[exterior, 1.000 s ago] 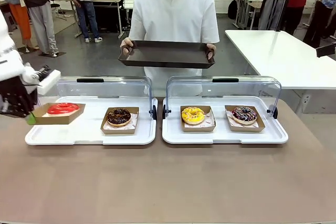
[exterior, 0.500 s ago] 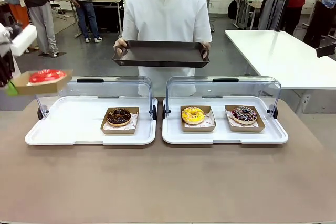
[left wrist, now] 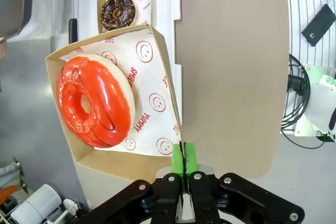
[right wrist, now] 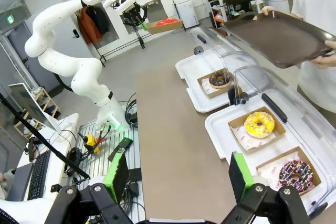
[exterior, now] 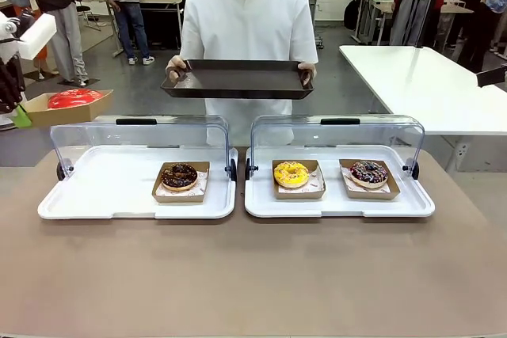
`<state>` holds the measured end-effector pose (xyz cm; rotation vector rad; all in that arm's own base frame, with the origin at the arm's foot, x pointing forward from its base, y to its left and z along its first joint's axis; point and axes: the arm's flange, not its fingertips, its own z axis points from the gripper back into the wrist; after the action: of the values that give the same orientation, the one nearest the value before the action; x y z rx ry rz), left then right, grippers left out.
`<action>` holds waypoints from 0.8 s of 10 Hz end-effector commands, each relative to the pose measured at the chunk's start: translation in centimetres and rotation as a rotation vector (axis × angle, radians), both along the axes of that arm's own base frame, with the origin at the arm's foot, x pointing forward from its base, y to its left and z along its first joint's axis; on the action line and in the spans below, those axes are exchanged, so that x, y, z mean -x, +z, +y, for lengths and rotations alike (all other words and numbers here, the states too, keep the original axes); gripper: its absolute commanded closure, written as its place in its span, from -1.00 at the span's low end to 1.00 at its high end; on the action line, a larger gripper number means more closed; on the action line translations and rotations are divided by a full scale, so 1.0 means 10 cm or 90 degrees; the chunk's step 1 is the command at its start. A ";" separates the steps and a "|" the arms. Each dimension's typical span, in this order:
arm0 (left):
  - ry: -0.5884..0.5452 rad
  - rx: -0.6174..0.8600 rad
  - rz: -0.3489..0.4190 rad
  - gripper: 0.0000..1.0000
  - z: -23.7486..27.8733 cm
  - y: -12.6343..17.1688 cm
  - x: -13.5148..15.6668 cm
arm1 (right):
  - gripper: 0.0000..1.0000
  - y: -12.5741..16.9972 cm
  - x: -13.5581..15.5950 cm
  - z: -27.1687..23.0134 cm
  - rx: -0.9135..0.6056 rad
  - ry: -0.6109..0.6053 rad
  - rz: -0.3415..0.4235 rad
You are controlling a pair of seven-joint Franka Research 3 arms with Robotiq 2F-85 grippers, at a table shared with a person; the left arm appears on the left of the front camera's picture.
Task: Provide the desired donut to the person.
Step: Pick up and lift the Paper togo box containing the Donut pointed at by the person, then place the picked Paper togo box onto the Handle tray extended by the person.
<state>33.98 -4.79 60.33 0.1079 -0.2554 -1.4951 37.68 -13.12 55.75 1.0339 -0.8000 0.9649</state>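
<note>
Red donut (exterior: 73, 98) in its paper box (exterior: 67, 112), lifted out of the left case (exterior: 119, 191) within the last second, now hangs high at far left. The left gripper (left wrist: 184, 160), shut tight, pinches the box edge, well short of the serving tray (exterior: 238, 81) the person (exterior: 245, 21) holds out. Left case holds one chocolate donut (exterior: 180, 174); right case (exterior: 333, 205) a yellow donut (exterior: 291, 172) and a sprinkled donut (exterior: 368, 172); right gripper (right wrist: 179, 174) gapes wide, empty.

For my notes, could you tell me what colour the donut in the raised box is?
Glossy red; the donut shows best in the left wrist view.
</note>
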 end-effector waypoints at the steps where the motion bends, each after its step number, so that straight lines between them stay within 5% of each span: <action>1: -0.001 -0.009 -0.006 1.00 0.01 0.00 0.06 | -1.00 0.01 0.00 0.00 -0.008 0.001 -0.004; 8: -0.001 -0.009 -0.006 1.00 0.01 0.00 0.06 | -1.00 0.01 0.00 0.00 -0.008 0.001 -0.004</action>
<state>33.76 -4.71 60.38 0.1140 -0.2563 -1.4995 37.68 -13.13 55.75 1.0338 -0.8000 0.9647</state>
